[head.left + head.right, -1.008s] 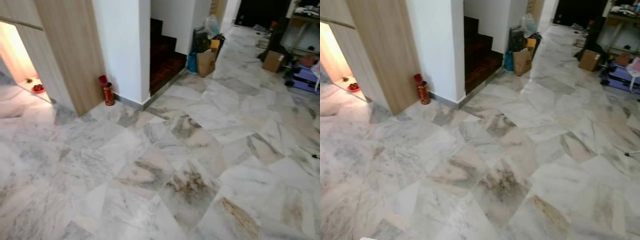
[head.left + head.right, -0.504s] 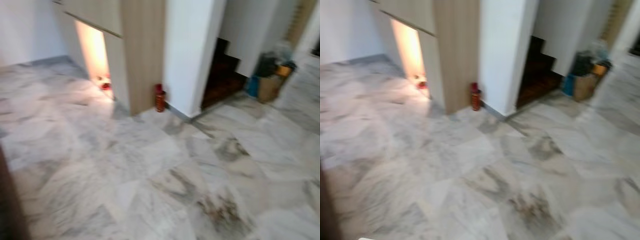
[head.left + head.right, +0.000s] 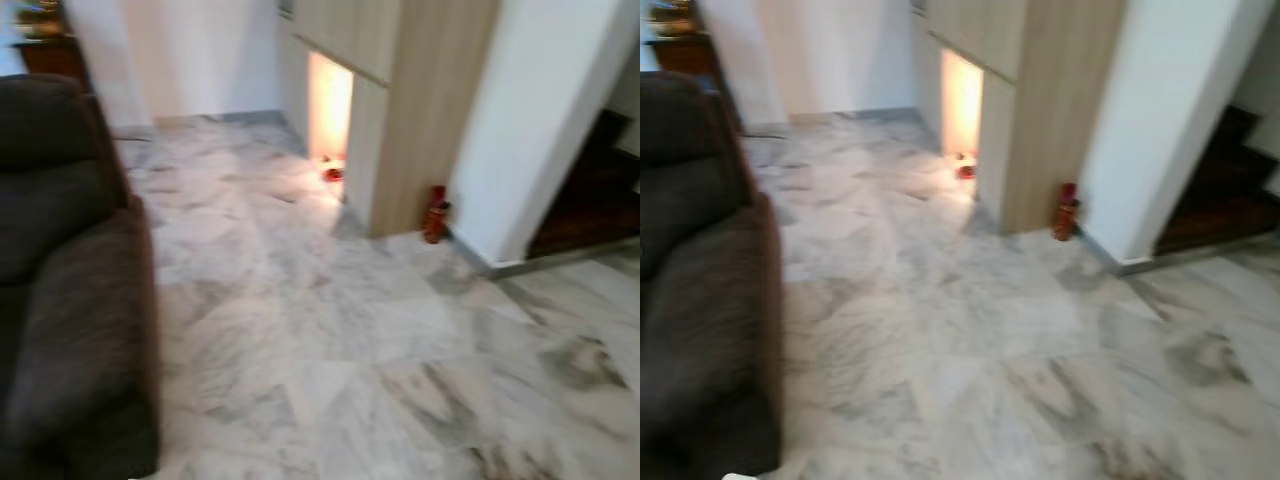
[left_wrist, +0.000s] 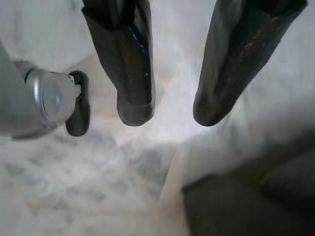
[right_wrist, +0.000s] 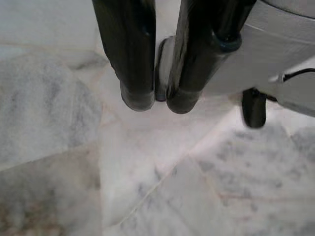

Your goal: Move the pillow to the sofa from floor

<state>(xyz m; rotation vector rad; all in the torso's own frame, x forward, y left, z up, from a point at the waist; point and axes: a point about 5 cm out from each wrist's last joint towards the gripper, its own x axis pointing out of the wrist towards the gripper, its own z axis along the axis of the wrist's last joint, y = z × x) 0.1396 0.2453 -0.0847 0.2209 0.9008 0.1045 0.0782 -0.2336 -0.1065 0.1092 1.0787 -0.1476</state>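
Note:
A dark brown sofa [image 3: 70, 290] stands at the left of the head views, its arm and seat back towards me. In the left wrist view my left gripper [image 4: 170, 110] hangs over the marble floor [image 3: 330, 330], fingers apart and nothing between them; a dark corner of the sofa [image 4: 251, 201] lies below it. In the right wrist view my right gripper [image 5: 153, 104] hangs over the floor with its two fingers almost together, nothing held.
A wooden cabinet [image 3: 420, 110] with a lit opening [image 3: 328, 115] stands at the back. A red canister [image 3: 435, 214] stands at the cabinet's foot, against a white pillar [image 3: 545, 130]. Dark stairs [image 3: 595, 200] lie at the far right. Open marble floor spreads ahead.
The camera has swung left: the cabinet, canister and stairs slid to the right of the picture and the sofa came into view at the left.

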